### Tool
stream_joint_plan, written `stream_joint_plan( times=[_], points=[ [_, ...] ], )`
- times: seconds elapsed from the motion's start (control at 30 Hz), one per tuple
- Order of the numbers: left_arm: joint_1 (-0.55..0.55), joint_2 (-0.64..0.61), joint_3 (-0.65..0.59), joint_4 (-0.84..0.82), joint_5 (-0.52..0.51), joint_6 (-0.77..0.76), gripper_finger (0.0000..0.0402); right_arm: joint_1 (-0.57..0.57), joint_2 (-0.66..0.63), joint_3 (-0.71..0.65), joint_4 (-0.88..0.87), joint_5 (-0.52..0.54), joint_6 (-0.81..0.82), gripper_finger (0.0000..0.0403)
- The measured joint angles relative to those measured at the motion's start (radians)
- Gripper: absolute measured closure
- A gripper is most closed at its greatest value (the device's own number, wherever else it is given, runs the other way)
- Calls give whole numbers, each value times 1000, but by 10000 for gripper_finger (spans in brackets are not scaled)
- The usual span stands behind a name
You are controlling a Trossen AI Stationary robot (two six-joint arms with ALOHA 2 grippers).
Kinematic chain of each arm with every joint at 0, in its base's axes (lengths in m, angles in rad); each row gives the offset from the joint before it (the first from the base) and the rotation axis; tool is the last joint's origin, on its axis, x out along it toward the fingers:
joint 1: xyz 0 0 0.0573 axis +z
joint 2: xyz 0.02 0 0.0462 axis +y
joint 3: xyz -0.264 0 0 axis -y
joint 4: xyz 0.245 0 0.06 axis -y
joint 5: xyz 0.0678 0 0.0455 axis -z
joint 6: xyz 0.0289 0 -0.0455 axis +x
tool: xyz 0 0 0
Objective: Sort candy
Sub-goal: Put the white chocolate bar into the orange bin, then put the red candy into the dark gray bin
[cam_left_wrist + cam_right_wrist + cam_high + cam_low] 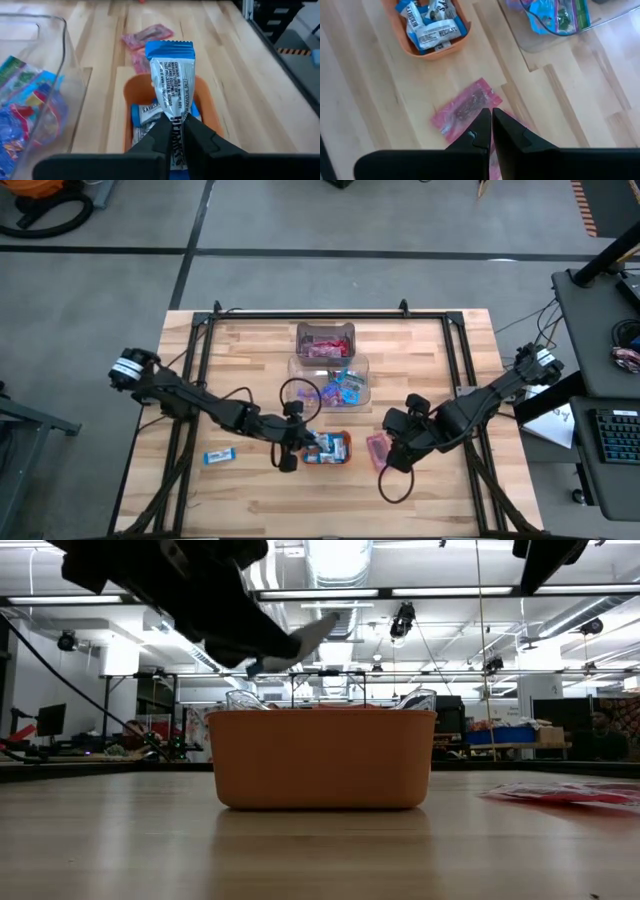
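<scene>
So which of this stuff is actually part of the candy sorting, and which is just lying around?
Part of the job:
- blue-and-white bar, held in the left gripper over the orange tray
- pink packets under the shut right gripper
- stray bar
- two clear bins of candy

Lying about:
- keyboard
- papers

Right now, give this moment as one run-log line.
left gripper: shut on blue-and-white bar over orange tray | right gripper: shut above red packet

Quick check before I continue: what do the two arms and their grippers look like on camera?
Both arms are black, jointed, with a white band near each shoulder. Black cables loop beside the left gripper and under the right gripper. Each gripper has two dark, flat, tapering fingers.
</scene>
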Motion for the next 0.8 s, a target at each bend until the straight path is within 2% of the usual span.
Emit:
stream_joint_plan(
  times=[0.23, 0.4, 0.53, 0.8],
  points=[
    [0, 94, 72, -12, -4, 0, 371, 0, 1, -42, 20, 1, 17, 394],
    [0, 156, 162, -163, -5, 0, 355, 2, 1, -53, 26, 1, 54, 394],
    [0, 169, 205, -223, -6, 0, 329, 4, 1, -60, 27, 1, 61, 394],
    [0, 168, 207, -245, -5, 0, 268, 4, 1, -98, 34, 1, 61, 394]
  ],
)
